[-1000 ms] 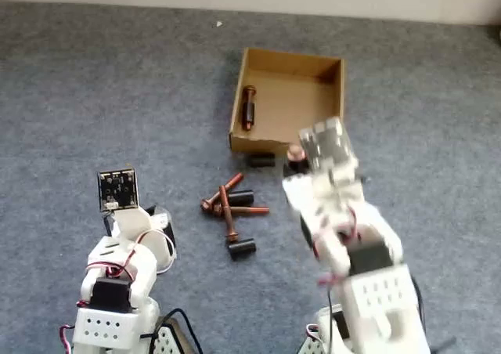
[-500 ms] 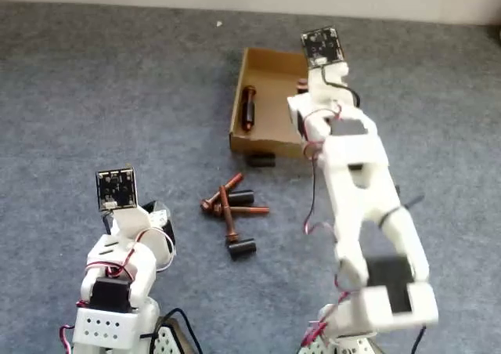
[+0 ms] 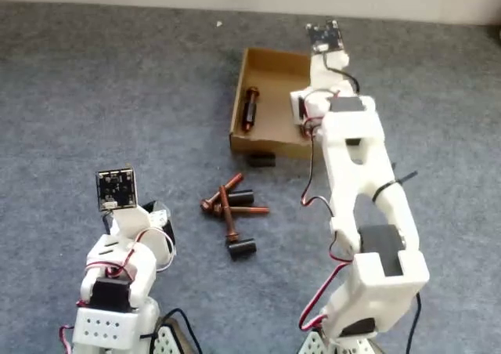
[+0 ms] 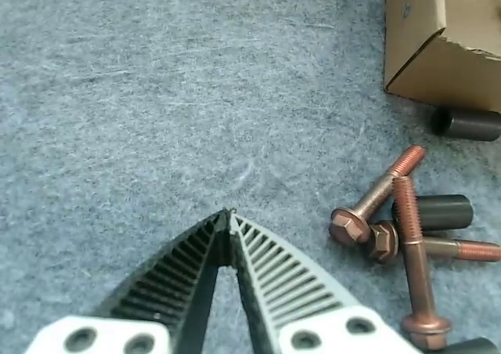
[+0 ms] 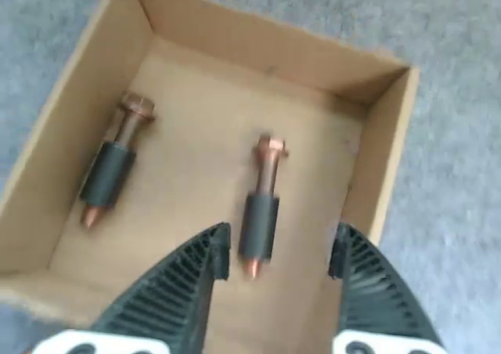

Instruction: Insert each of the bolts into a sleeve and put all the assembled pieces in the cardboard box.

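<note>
Because the right gripper (image 5: 282, 240) hangs over the box (image 5: 258, 39) with its jaws apart and nothing between them, the piece (image 5: 261, 213) lying just below it reads as set down, the wide jaws there to clear it. The box stands toward the far edge of the worktop (image 3: 117, 72), about midway along it. It holds two assemblies, that piece near its middle and a second piece (image 5: 109, 164) along one side wall. Each is a bolt pushed through a sleeve, and both lie flat and apart from each other.

The left gripper (image 4: 228, 219) has its jaws pressed together on nothing and sits low toward the near left corner, likely parked out of the way. Between it and the box, near the worktop's middle, three bolts (image 4: 407, 236) lie crossed in a heap. One sleeve (image 4: 443, 211) lies among them, another sleeve (image 4: 468, 124) just beside the box's near wall, and a third sleeve (image 3: 242, 248) at the heap's near end. By my judgement, three assemblies are left to make.
</note>
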Motion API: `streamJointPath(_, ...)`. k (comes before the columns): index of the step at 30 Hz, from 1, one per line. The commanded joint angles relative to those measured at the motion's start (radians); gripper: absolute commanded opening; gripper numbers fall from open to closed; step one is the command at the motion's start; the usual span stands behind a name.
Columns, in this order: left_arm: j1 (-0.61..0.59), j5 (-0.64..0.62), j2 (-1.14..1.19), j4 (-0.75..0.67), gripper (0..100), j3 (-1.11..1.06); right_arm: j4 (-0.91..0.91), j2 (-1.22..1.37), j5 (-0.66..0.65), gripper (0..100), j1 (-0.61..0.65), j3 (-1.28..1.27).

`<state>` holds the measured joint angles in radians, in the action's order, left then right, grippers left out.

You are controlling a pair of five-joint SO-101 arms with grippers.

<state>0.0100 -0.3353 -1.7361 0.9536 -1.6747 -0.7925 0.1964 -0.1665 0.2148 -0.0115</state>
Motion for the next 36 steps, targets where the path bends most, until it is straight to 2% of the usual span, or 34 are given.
streamJointPath(1, -0.018, 0.011, -0.008, -0.028, 1, -0.025, -0.312, -0.116, 0.009, 17.8, 0.077, 0.173)
streamJointPath(9, -0.059, 0.011, -0.008, -0.026, 1, -0.025, -0.605, -0.162, -0.196, 17.6, 0.302, 0.165)
streamJointPath(17, -0.059, 0.011, -0.008, -0.026, 1, -0.025, -0.579, -0.160, -0.333, 17.6, 0.464, -0.045)
streamJointPath(24, -0.058, 0.011, -0.008, -0.026, 1, -0.025, -0.443, -0.156, -0.404, 17.6, 0.490, -0.165)
streamJointPath(29, -0.058, 0.011, -0.008, -0.026, 1, -0.025, -0.437, -0.027, -0.423, 17.6, 0.487, -0.162)
streamJointPath(36, -0.058, 0.011, -0.008, -0.025, 1, -0.025, -0.441, 0.128, -0.451, 17.6, 0.469, -0.015)
